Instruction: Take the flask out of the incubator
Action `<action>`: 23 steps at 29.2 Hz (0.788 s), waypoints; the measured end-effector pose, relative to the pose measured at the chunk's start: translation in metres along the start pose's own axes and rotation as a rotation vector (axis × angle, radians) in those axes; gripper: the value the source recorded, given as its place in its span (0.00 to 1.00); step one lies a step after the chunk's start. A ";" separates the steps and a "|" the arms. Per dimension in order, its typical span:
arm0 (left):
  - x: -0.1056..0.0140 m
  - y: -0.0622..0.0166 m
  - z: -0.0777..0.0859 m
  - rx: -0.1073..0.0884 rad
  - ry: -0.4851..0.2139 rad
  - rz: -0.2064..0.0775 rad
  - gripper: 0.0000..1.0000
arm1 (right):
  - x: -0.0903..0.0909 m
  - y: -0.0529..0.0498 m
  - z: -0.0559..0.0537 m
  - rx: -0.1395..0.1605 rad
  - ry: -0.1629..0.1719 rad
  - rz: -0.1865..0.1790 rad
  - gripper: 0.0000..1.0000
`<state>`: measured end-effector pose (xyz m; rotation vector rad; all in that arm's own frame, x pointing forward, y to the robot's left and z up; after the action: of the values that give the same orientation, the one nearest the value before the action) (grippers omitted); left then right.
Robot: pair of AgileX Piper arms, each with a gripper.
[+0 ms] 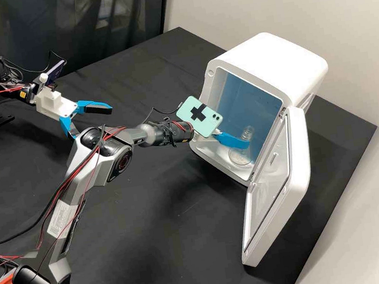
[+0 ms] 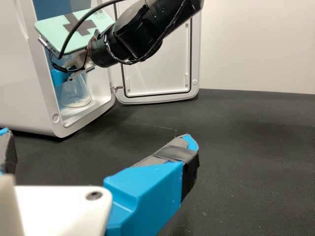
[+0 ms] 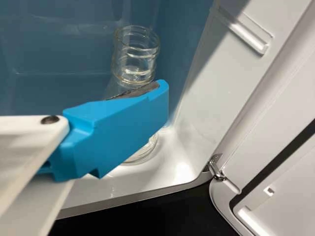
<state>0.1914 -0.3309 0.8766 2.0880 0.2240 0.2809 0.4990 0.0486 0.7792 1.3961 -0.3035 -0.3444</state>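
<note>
Grasp step: right hand point(image 1: 240, 143) was inside incubator point(image 1: 277, 65) at flask point(image 3: 135, 49) neck; couldn't tell if it pinched. Next called for firm grip, then straight pull-out past door point(image 1: 274, 186).

I am looking at a black counter point(image 1: 171, 219) with a matte, faintly speckled top that fills most of the high view. Its far corner points toward the back of the room. A plain off-white wall point(image 1: 273, 0) rises behind and to the right of it, bare and evenly lit. At the far left hangs a dark curtain point(image 1: 89, 20) whose folds catch a dull sheen. Past the counter's right edge lies a pale surface point(image 1: 373, 229); I cannot tell whether it is wall or floor. From the left wrist view the counter point(image 2: 246, 128) runs back to meet the same pale wall point(image 2: 256, 44). The light is soft, with only mild shadows.
</note>
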 end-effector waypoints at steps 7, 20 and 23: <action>0.000 0.0002 0.000 0.000 0.000 0.001 1.00 | 0.000 0.001 -0.002 0.032 0.024 0.007 0.00; 0.000 0.0002 0.000 0.000 0.000 0.001 1.00 | 0.000 0.001 -0.004 0.018 0.041 0.012 0.00; 0.000 0.0002 0.000 0.000 0.000 0.001 1.00 | 0.001 -0.001 -0.003 0.016 0.042 0.004 0.00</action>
<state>0.1916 -0.3309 0.8769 2.0886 0.2231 0.2813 0.5008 0.0510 0.7778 1.4166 -0.2755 -0.3097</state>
